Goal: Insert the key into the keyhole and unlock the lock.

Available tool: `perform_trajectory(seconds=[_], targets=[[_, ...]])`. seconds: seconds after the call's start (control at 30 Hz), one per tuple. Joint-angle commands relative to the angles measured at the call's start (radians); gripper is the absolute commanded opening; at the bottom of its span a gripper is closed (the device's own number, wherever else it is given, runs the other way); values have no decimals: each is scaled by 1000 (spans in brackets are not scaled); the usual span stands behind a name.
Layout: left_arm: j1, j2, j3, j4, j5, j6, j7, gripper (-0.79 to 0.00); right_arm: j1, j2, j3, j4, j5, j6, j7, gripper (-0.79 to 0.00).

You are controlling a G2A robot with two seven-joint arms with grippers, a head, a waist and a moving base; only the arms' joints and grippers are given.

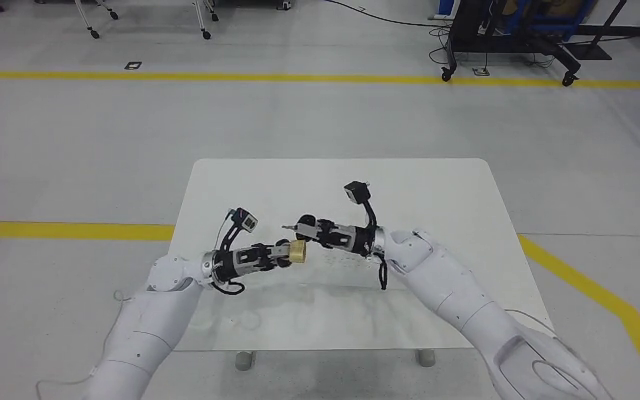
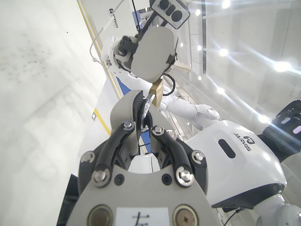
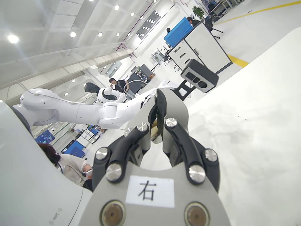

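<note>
The left gripper (image 1: 280,256) hangs above the middle of the white table (image 1: 420,190), coming in from the robot's left. In its own wrist view the left gripper (image 2: 141,99) is clenched on the silver shackle (image 2: 145,109) of a brass lock (image 2: 158,92). The shackle is pinched between the two fingers, and the brass body sticks out past the fingertips. From above, the lock (image 1: 298,253) is held in the air, off the table, and its body points toward the other arm.

The right gripper (image 1: 300,230) comes in from the robot's right, just beyond the lock. In the left wrist view the right gripper (image 2: 160,77) overlaps the end of the lock farthest from the shackle. In its own wrist view the right gripper (image 3: 157,104) has its fingers pressed tightly together, with hardly any gap between the dark pads. A small patch of brass and silver metal (image 3: 154,130) shows low down between the fingers. I cannot tell whether that is a key or part of the lock.

Each arm carries a small black camera on a bracket above its wrist, one on the left arm (image 1: 243,218) and one on the right arm (image 1: 357,190).

Past the far edge of the table lies a pale floor crossed by a yellow line (image 1: 300,77). Beyond that line, to the right, stands a dark wheeled cart (image 1: 510,40). To the left are the wheeled feet of a stand (image 1: 100,20).
</note>
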Motion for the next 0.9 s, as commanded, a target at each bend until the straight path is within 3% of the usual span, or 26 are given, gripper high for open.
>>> perform_trajectory(seconds=[0.0, 0.1, 0.23, 0.37, 0.53, 0.57, 0.63, 0.7, 0.87], targets=[[-9, -1, -3, 21, -17, 1, -1, -785, 3, 0, -1, 1, 28, 0, 55, -785], [-19, -2, -10, 54, -42, 1, -1, -785, 8, 0, -18, -1, 46, 1, 130, -785], [-30, -5, -23, 93, -86, 2, -2, -785, 13, 3, -37, 1, 48, 0, 129, -785], [-46, 0, -40, 118, 4, -71, 71, -785, 4, 14, -20, -16, 64, 0, 129, -785], [-46, 0, -40, 118, 4, -71, 71, -785, 4, 14, -20, -16, 64, 0, 129, -785], [-40, 1, -34, 118, 37, -57, 92, -785, 4, 14, -20, -16, 64, 0, 129, -785], [-15, -7, -27, 97, -58, 37, 108, -785, 4, 14, -20, -16, 64, 0, 129, -785], [-13, -6, -27, 98, -44, 72, 128, -785, -15, 14, -19, -34, 58, 69, 100, -785], [-27, -12, 14, 133, -22, 291, 166, -785, -78, 22, -12, -97, 166, 255, 136, -785]])
